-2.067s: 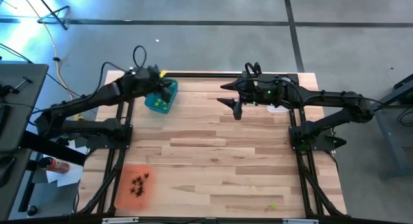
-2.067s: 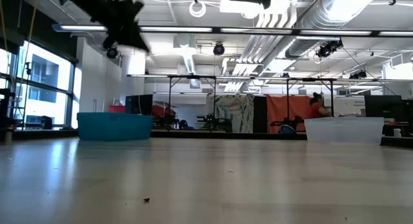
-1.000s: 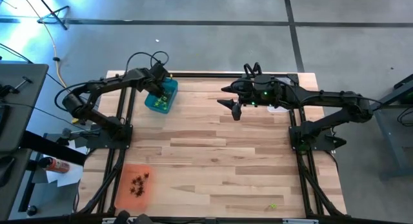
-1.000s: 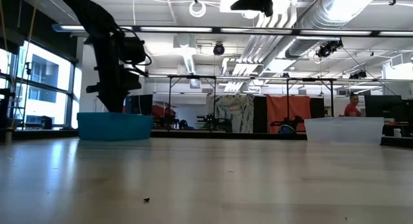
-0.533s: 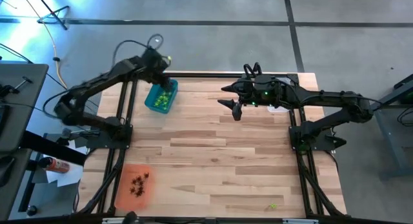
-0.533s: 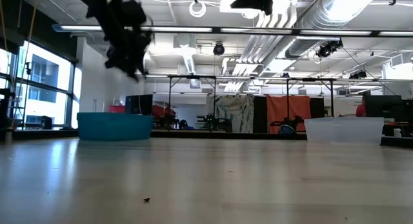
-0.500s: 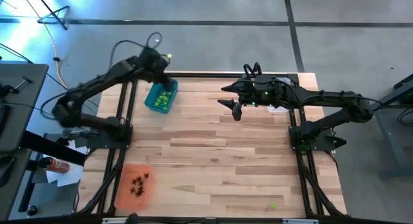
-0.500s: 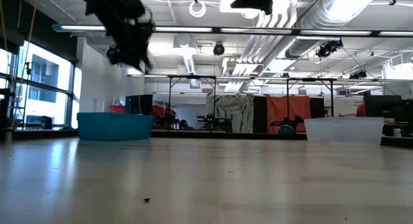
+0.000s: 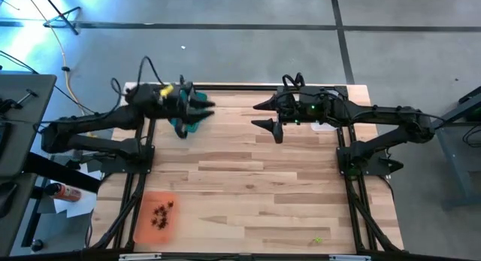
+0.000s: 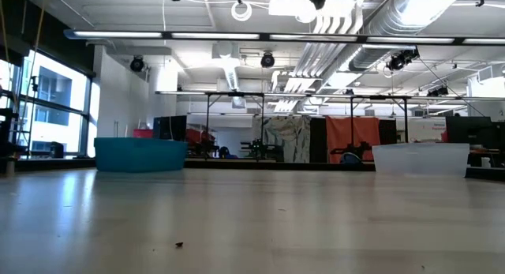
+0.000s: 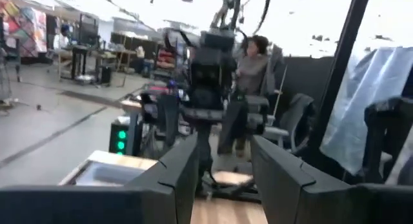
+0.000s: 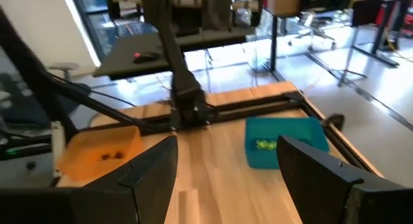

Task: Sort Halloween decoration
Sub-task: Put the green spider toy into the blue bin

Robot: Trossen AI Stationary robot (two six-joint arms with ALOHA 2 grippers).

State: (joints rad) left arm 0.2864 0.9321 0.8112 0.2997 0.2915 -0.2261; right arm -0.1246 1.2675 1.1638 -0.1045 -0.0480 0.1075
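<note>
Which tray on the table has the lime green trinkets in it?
The teal tray at the far left corner; the orange tray at the near left holds dark trinkets instead.

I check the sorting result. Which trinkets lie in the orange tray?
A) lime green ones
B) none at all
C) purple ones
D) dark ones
D: the high view shows a cluster of dark trinkets in the orange tray; the green ones lie in the teal tray.
</note>
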